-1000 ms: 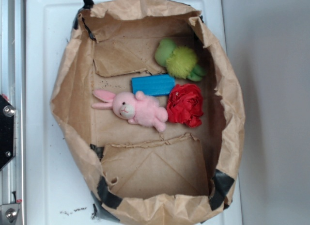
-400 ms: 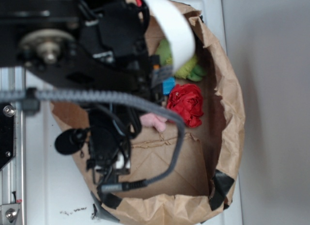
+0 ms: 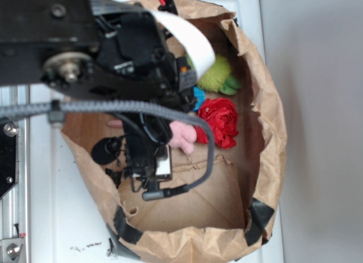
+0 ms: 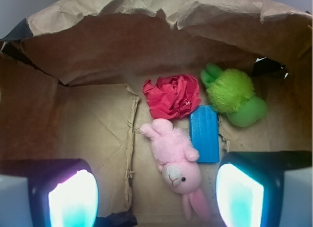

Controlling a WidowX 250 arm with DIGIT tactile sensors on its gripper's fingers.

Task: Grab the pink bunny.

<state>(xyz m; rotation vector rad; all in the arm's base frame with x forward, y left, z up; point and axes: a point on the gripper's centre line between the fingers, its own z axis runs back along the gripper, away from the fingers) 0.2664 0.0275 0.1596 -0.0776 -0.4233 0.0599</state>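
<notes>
Both end effector (image 4: 156,197) fingers spread wide, empty, above pink bunny (image 4: 175,166) in paper bag (image 4: 98,56).

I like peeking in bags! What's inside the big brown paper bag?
Inside the brown paper bag lie a pink plush bunny, a red ruffled fabric toy, a flat blue block and a fuzzy yellow-green plush. The open gripper hides the near corners.

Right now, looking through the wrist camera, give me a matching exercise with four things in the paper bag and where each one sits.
Things:
1. pink bunny
2. red ruffled toy
3. blue block
4. green plush

Places in the wrist view:
A. far right, against the bag wall
B. just above the bunny's feet
C. between the gripper fingers, head nearest the camera
D. lying alongside the bunny's right

Pairs: 1-C, 2-B, 3-D, 4-A
</notes>
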